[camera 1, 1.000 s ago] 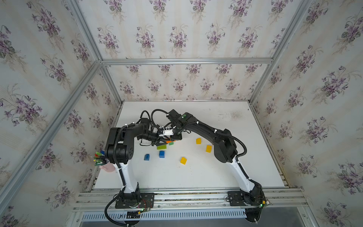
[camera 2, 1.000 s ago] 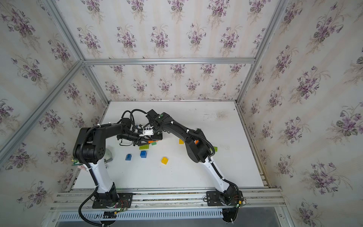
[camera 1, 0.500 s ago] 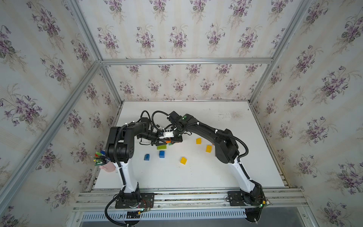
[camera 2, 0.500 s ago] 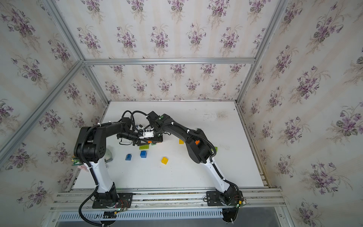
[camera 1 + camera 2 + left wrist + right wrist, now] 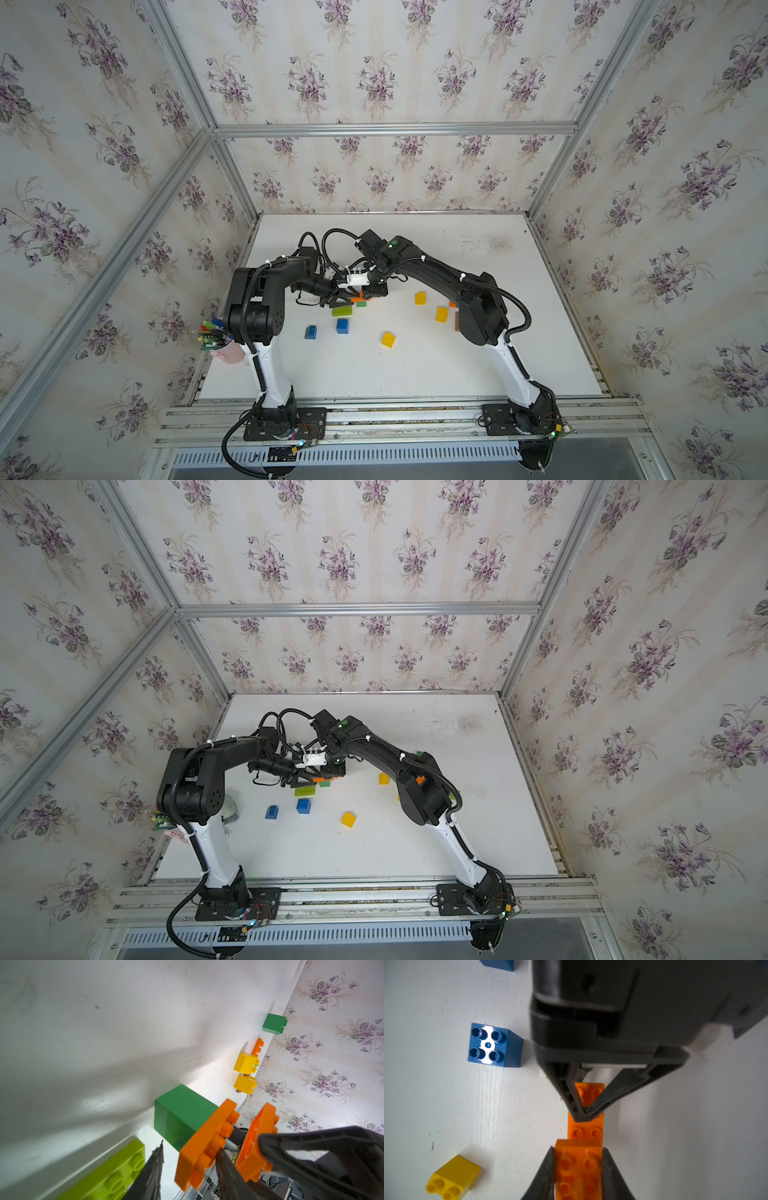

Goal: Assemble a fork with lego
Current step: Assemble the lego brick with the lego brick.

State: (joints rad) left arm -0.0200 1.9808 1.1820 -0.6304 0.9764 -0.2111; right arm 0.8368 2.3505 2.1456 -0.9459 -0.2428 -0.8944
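My left gripper (image 5: 191, 1147) is part open around a long orange lego plate (image 5: 199, 1147), one finger on its studs. The plate's far end sits on a dark green cube (image 5: 182, 1113). My right gripper (image 5: 578, 1149) is shut on a shorter orange brick (image 5: 579, 1167), held by its sides. That brick hangs tilted just above the long plate (image 5: 585, 1130), a small gap apart. In both top views the two grippers (image 5: 347, 296) (image 5: 374, 291) meet at mid table over the orange pieces (image 5: 320, 778).
A lime green brick (image 5: 342, 311) lies beside the left gripper. Two blue bricks (image 5: 342, 326) (image 5: 310, 332) and a yellow one (image 5: 388, 339) lie nearer the front. More yellow bricks (image 5: 420, 298) (image 5: 441, 314) lie under the right arm. A cup of pens (image 5: 216, 336) stands off the table's left edge.
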